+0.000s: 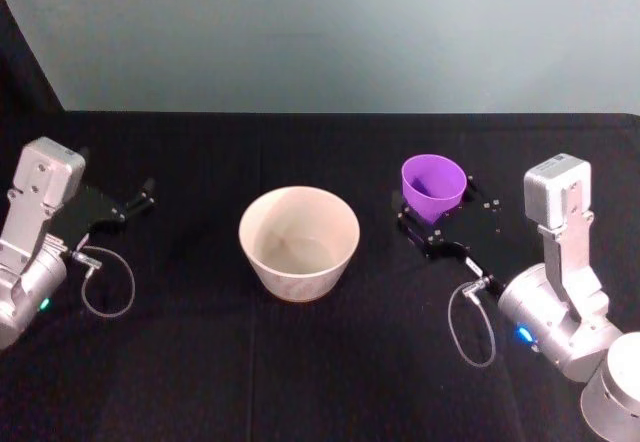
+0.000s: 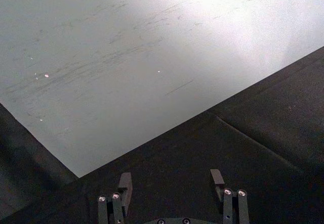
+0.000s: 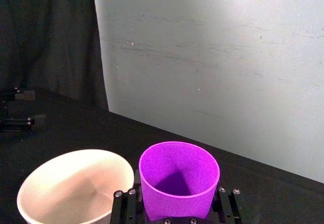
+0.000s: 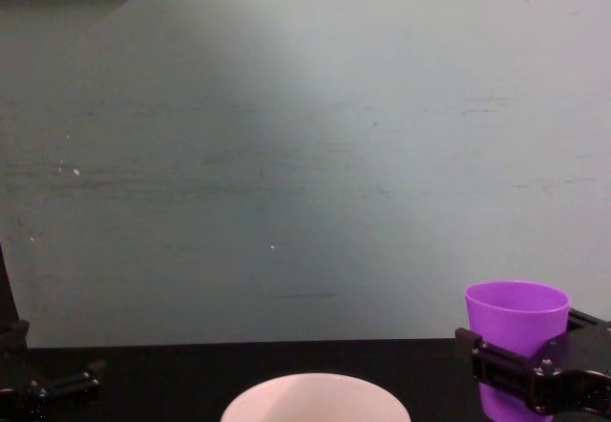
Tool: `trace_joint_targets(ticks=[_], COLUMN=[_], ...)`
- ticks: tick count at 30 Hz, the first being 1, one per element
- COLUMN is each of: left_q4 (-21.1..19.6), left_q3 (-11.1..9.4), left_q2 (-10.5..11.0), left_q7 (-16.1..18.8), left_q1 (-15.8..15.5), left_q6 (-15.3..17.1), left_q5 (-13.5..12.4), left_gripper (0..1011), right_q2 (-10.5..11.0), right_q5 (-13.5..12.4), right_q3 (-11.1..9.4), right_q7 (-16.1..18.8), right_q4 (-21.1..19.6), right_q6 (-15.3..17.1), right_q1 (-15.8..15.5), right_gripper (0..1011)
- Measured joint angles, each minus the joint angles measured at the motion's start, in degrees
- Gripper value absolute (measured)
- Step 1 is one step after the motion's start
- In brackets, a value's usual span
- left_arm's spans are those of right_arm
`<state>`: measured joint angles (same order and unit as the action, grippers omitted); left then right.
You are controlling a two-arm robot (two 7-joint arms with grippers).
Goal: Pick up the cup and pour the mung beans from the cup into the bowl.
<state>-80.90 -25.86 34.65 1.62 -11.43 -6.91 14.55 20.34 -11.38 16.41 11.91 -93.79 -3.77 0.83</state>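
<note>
Right now my right hand (image 1: 434,194) is clamped around the cup (image 1: 433,180), one black finger on each side of the purple wall, and the cup stands upright with its mouth facing up. It sits to the right of the bowl (image 1: 298,280), apart from it, over the black-draped table (image 1: 300,372); I cannot tell whether its base touches the cloth. From the right wrist view the cup (image 3: 178,176) is held between the fingers of the right hand (image 3: 177,204), its inner wall showing plain purple, with the pale rim of the bowl (image 3: 76,152) just beside it. In the chest view the cup (image 4: 516,309) rises from the grasp of the right hand (image 4: 523,348) at the right edge, its rim higher than the rim of the bowl (image 4: 315,382) at the bottom centre. My left hand (image 1: 140,200) is parked at the left side of the table, well apart from the bowl; the left wrist view shows that hand (image 2: 171,179) with its fingers spread wide and holding nothing, pointed at the table's far edge and the grey-green wall (image 2: 126,57) behind it.
</note>
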Motion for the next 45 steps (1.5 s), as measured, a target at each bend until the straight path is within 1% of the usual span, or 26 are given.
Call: trace_joint_targets(ticks=[45], left_q4=[0.0], left_q3=[0.0], left_q2=[0.0], left_q7=[0.0], left_q1=[0.0], left_q6=[0.0], left_q5=[0.0], left_gripper=[1000], right_q2=[0.0], right_q5=[0.0], right_q3=[0.0], right_q7=[0.0], right_q4=[0.0], right_q6=[0.0], right_q1=[0.0], right_gripper=[731])
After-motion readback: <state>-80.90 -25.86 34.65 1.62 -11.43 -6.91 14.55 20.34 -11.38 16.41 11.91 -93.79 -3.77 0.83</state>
